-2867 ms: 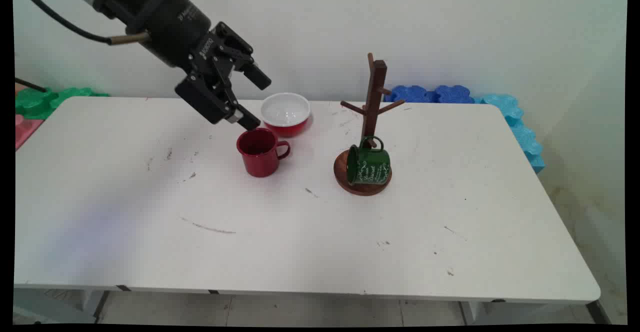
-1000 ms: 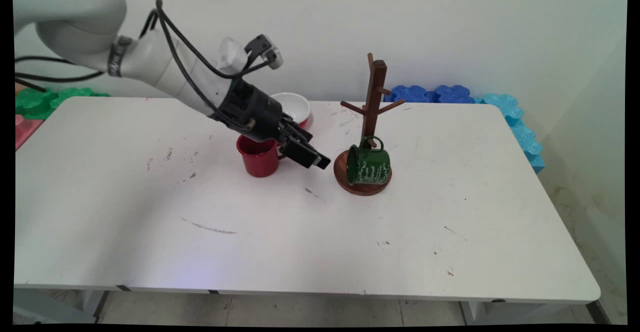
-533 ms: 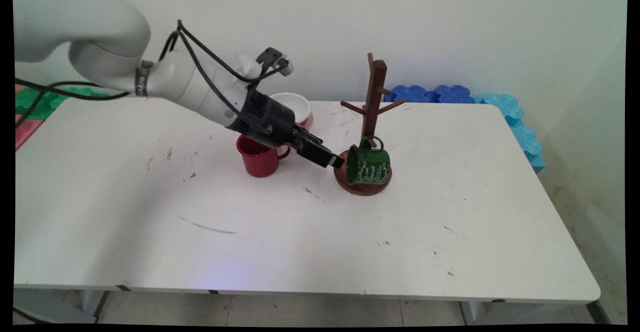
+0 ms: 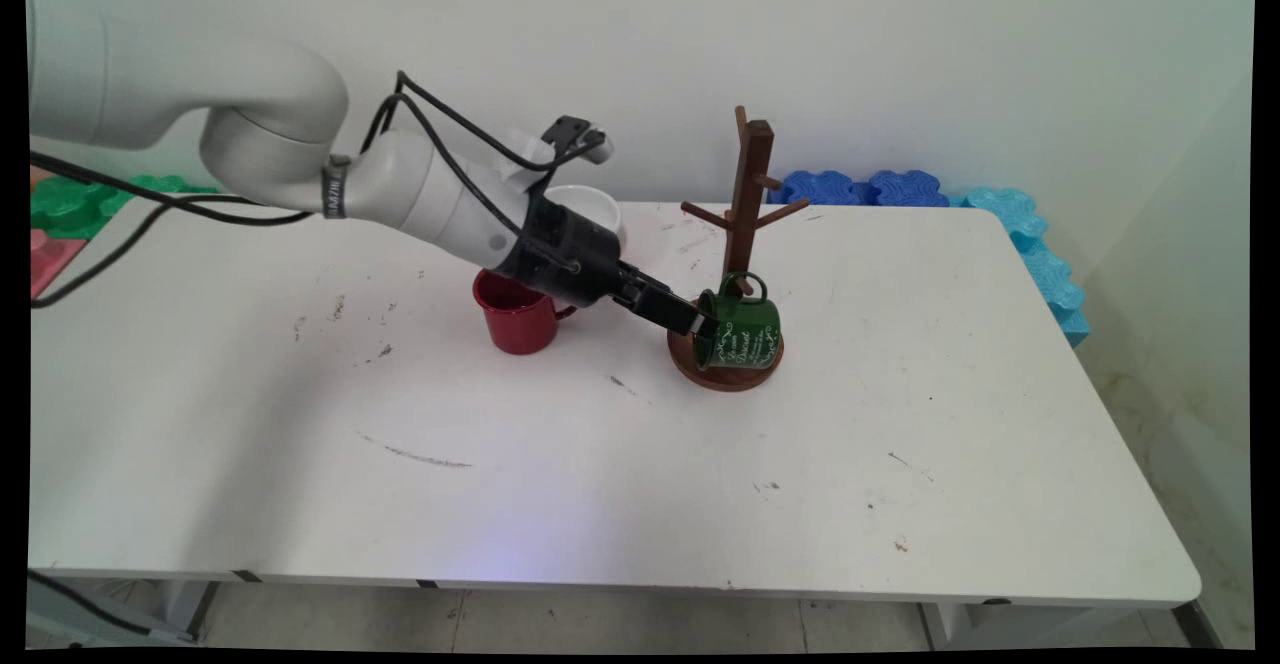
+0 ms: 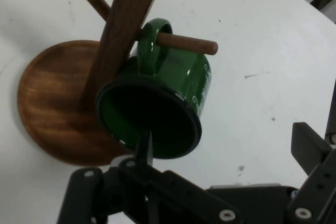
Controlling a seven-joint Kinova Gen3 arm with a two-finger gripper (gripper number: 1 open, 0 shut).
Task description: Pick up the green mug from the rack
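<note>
Black two-finger claw (image 4: 700,322), spread open, one finger inside the green enamel mug (image 4: 742,331) hung on the wooden peg stand (image 4: 748,206), centre frame; a move further forward over the rim is called for.

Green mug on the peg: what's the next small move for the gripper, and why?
Probably move the gripper further forward over the rim. It is open, one finger at the mouth of the green mug, the other outside, so the rim lies between them. The mug hangs by its handle on a peg.
</note>
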